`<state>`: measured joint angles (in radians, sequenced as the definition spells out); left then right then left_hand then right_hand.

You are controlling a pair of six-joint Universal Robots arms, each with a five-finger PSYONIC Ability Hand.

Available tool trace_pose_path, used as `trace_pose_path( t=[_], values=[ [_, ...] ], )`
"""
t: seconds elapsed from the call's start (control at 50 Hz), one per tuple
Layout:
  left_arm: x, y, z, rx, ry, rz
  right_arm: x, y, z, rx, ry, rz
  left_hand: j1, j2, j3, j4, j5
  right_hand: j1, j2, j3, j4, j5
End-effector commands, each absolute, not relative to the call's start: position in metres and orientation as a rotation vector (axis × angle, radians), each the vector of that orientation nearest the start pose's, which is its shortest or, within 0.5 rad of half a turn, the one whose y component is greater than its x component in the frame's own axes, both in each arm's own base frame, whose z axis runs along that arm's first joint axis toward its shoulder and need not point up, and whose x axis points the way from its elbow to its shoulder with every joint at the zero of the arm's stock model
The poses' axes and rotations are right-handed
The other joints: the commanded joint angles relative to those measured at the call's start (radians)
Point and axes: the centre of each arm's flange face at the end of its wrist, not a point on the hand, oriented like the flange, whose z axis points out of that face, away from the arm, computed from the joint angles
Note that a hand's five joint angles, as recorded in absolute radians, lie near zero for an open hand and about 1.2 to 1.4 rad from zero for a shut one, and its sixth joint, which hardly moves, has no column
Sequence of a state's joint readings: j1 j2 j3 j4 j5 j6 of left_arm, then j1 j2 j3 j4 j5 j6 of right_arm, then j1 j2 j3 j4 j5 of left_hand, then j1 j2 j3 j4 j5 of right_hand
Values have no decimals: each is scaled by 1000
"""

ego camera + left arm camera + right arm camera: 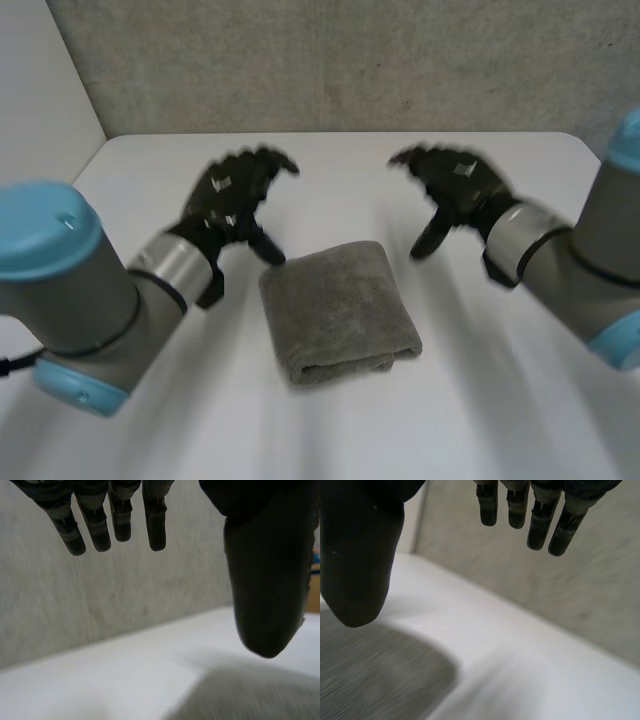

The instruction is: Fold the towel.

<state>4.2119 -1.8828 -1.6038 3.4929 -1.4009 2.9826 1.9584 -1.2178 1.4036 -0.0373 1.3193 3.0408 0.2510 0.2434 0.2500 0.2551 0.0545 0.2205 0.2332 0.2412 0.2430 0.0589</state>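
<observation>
The light is bright and soft, and it looks like it comes from above. The white surface (500, 400) is pale all over. The grey wall (330, 60) behind it is lit evenly. The towel (340, 310) has a thin dark shadow under its near edge and inside its fold. The left robot hand (232, 200) and the right robot hand (455, 190) are very black and catch little light. In both wrist views the thumb is a dark shape against the lighter wall.
</observation>
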Motion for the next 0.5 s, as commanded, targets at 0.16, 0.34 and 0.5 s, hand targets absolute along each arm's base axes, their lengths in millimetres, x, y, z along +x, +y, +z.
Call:
trace_pose_path(
  t=[0.16,0.34,0.5],
  values=[
    [-262,-281,319,-253,-1859,1974,247,-298,329,-465,2042,-2276,-61,-53,-60,-65,-39,-46,-59,-67,-68,-59],
    [-257,-283,321,-243,-1889,1970,246,-292,334,-493,2077,-2244,-58,-50,-57,-62,-36,-46,-59,-67,-68,-59],
    [-254,-286,322,-230,-1899,1967,248,-288,333,-534,2083,-2183,541,548,542,537,563,-46,-59,-67,-68,-59]
  ],
)
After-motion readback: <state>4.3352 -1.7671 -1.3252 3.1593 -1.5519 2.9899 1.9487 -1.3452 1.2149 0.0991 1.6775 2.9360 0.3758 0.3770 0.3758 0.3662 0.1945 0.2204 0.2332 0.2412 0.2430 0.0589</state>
